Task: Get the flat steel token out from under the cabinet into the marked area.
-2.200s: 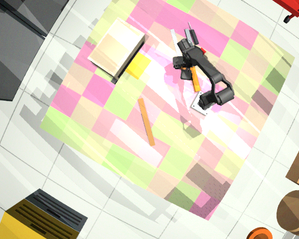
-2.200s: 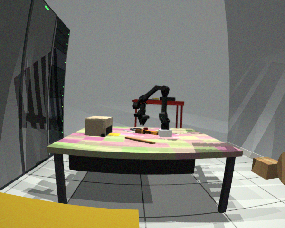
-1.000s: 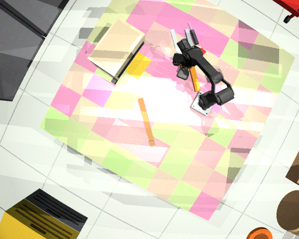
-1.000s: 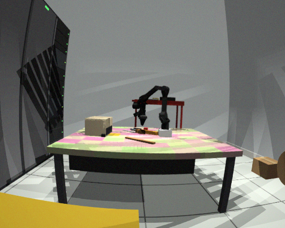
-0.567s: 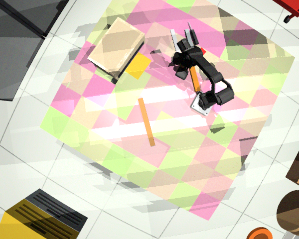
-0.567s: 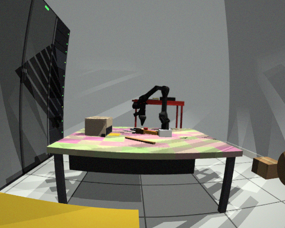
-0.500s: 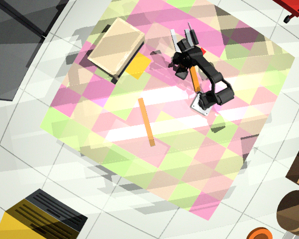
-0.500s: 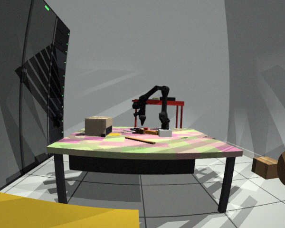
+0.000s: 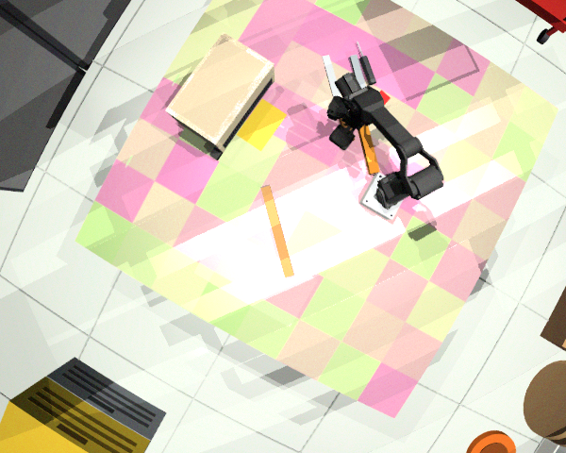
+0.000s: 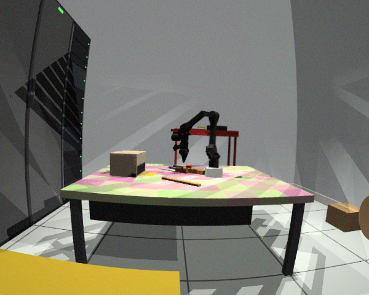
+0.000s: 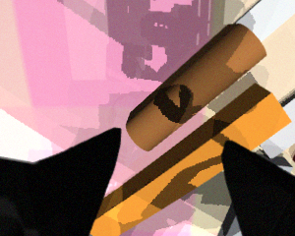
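The token is not visible. The tan cabinet stands at the table's left, and the yellow marked area lies before its dark vent side. My gripper is open and empty, pointing down above the tools. Below it in the wrist view are a brown cylindrical handle and an orange bar, side by side. Pale metal strips extend beyond the arm. How they join the handles is hidden.
An orange stick lies separately on the patchwork table. A small red piece lies beside the arm, and a dark block lies beside a metal strip. The arm's white base stands near the orange bar.
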`<state>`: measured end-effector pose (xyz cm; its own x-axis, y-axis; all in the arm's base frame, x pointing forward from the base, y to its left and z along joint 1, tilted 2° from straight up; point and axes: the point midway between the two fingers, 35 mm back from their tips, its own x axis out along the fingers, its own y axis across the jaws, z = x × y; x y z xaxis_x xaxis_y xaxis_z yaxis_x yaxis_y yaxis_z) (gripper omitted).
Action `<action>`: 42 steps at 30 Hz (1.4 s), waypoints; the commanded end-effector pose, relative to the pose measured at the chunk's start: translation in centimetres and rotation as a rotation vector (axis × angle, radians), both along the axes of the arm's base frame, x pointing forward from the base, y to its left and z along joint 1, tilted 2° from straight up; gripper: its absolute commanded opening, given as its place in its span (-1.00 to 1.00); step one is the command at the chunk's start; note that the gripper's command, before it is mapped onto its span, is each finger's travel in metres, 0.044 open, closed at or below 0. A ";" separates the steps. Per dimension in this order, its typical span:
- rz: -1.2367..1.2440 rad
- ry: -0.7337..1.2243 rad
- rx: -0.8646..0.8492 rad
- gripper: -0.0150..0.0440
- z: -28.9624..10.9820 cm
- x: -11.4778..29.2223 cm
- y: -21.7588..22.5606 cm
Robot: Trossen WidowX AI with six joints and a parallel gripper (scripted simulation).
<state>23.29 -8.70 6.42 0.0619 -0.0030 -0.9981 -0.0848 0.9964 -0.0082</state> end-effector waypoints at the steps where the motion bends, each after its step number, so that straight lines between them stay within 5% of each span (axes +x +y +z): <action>1: -0.039 0.003 0.001 0.42 0.0 0.0 0.0; 42: -0.360 0.002 0.021 0.42 0.0 0.0 0.0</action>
<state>23.32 -8.69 6.42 0.0619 -0.0029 -0.9981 0.2415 0.9703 0.0121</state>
